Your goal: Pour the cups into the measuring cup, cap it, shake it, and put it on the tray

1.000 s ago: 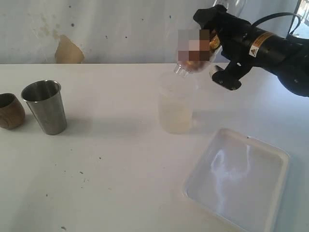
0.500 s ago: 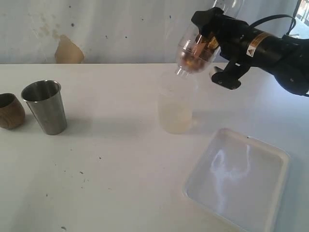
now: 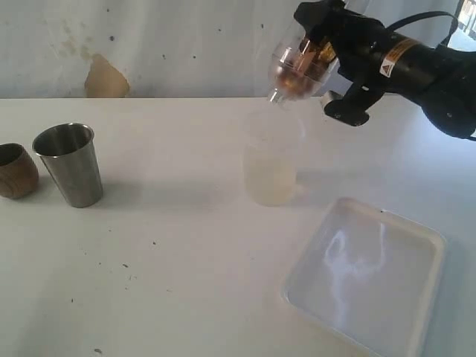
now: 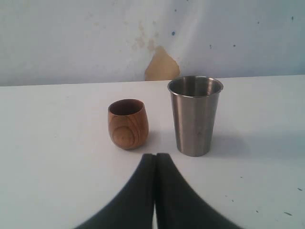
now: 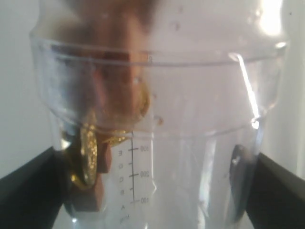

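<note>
My right gripper (image 3: 316,59) is shut on the clear measuring cup (image 3: 297,65), held high and tipped with its domed lid end pointing down-left. In the right wrist view the black fingers (image 5: 28,188) press the measuring cup (image 5: 157,143) from both sides; brown and gold pieces lie inside it. Below it the frosted plastic cup (image 3: 271,160) stands on the table. At the left stand the steel tumbler (image 3: 68,163) (image 4: 195,114) and the wooden cup (image 3: 15,169) (image 4: 127,123). My left gripper (image 4: 155,157) is shut and empty, just short of those two. The white tray (image 3: 439,245) lies at the front right.
The white table ends at a stained wall with a tan patch (image 3: 104,76) behind the steel tumbler. The right arm's black body (image 3: 416,71) reaches in from the upper right, above the table.
The right gripper has lifted the measuring cup a little higher and slightly back over the frosted cup. The left gripper and the cups on the table have not moved.
</note>
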